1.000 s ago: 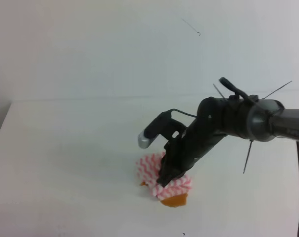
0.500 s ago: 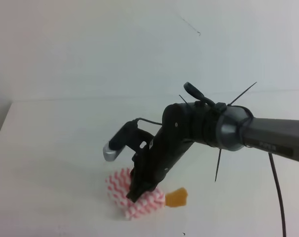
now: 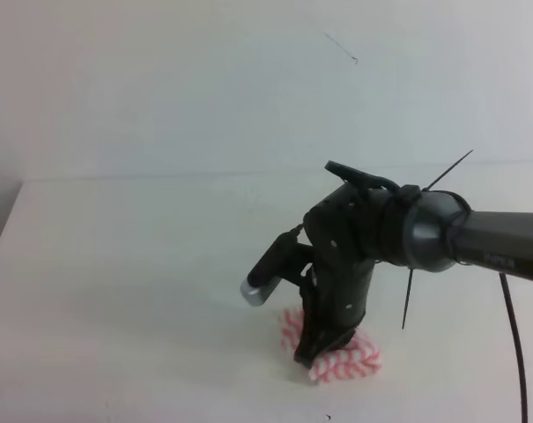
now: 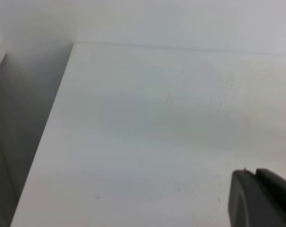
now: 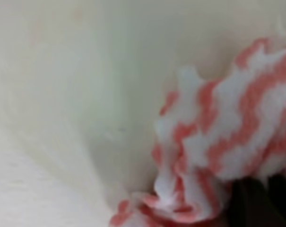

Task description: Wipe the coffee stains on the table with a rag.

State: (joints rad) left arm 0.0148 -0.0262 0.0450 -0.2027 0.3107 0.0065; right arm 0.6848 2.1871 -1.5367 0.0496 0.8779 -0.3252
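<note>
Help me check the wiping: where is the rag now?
In the exterior high view, the rag lies low and right of centre on the table, under the right hand.

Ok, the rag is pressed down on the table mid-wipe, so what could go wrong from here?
1. The right gripper pinches only the bunched middle of the rag, so the cloth may fold or drag unevenly and smear rather than lift the coffee.
2. No coffee stains show now; rag and arm cover that patch of table, so leftover liquid could go unnoticed.
3. The gripper sits very low, so it may scrape the tabletop.
</note>
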